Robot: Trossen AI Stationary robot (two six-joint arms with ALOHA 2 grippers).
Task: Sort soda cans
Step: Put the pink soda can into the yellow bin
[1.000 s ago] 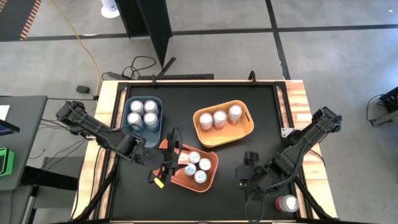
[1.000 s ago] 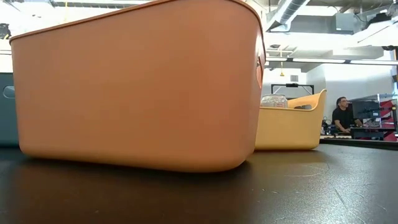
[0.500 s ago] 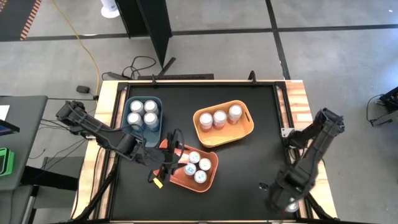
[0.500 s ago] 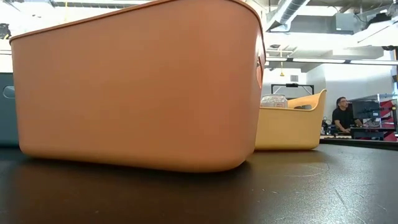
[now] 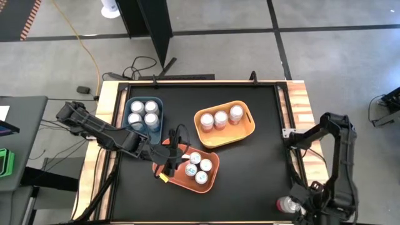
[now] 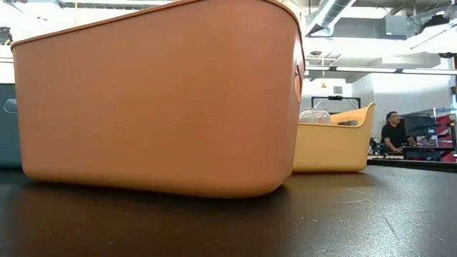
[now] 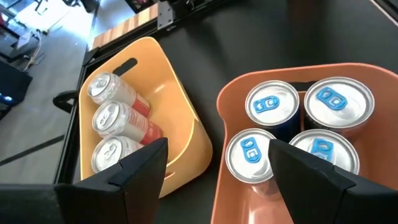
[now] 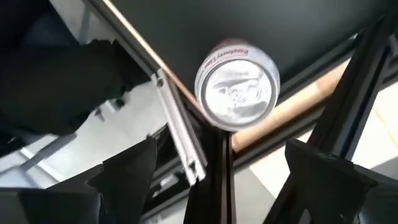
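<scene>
The left arm is reaching in from the table's left edge, stretching low and slanting toward the middle, and its left gripper (image 5: 170, 164) is hanging over the near-left rim of the orange bin (image 5: 212, 180). Its jaws are standing fairly wide and holding nothing. In the left wrist view four blue-tabbed cans (image 7: 272, 106) are standing upright in that orange bin (image 7: 231, 186), just ahead of the open fingers (image 7: 144, 163) and partly between them. Beyond the jaws and off to one side, three red cans (image 7: 114, 93) are standing in the yellow bin (image 7: 180, 106), which is sitting just beside the orange one. Back along the arm, behind the gripper, the blue bin (image 5: 159, 102) is holding four silver-topped cans (image 5: 144, 114). In the low view the orange bin (image 6: 157, 100) is filling most of the picture, with the yellow bin (image 6: 335, 146) behind it and a person (image 6: 391, 134) sitting far off in the room. The right arm is folding sharply at the table's right edge, elbow raised, wrist pointing down at the near right corner. The right gripper (image 5: 305, 206) is hovering there with its jaws spread wide and empty. A single red can (image 5: 287, 204) is standing upright at the table's edge just beside it; in the right wrist view this can (image 8: 237, 86) is sitting ahead of the spread fingers (image 8: 134, 168), midway between them and not touching either.
</scene>
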